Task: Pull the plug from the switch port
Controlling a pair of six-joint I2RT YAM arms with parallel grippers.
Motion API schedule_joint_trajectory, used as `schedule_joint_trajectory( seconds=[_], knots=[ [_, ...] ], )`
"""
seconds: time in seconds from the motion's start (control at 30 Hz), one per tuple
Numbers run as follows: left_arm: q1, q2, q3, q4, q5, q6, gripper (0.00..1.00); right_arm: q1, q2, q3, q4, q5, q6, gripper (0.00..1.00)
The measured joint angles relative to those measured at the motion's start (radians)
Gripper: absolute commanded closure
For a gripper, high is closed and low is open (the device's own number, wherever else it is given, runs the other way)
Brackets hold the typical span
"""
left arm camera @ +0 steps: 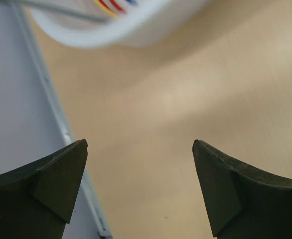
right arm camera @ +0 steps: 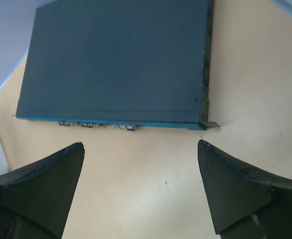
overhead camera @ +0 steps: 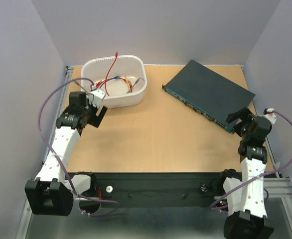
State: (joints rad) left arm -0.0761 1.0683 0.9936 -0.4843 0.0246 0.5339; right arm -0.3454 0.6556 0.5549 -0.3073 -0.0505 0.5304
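Note:
The switch [overhead camera: 208, 94] is a flat dark blue-grey box lying at an angle at the back right of the table. Its row of sockets [overhead camera: 196, 109] faces the table's middle. In the right wrist view the switch [right arm camera: 116, 59] fills the top, with its socket edge [right arm camera: 96, 124] toward me. I see no cable or plug standing out of it. My right gripper [overhead camera: 238, 118] [right arm camera: 141, 144] is open and empty, just off the switch's near right corner. My left gripper [overhead camera: 97, 117] [left arm camera: 140, 144] is open and empty, over bare table beside the tub.
A white plastic tub [overhead camera: 136, 94] holding several red, orange and blue cables [overhead camera: 117, 79] stands at the back left; its rim [left arm camera: 136, 30] shows at the top of the left wrist view. A metal rail [left arm camera: 56, 124] runs along the table's left edge.

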Motion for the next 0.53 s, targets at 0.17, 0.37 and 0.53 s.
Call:
schedule_joint_trajectory(
  seconds=[0.17, 0.37, 0.53],
  knots=[
    [0.048, -0.02, -0.211, 0.02, -0.011, -0.063, 0.01, 0.0, -0.068, 0.0, -0.026, 0.144, 0.019, 0.0],
    [0.065, -0.109, -0.268, 0.161, -0.071, -0.142, 0.01, 0.0, -0.045, 0.0, -0.034, 0.195, 0.038, 0.0],
    [0.065, -0.15, -0.268, 0.224, -0.072, -0.159, 0.01, 0.0, -0.016, 0.0, -0.049, 0.188, 0.042, 0.0]
  ],
)
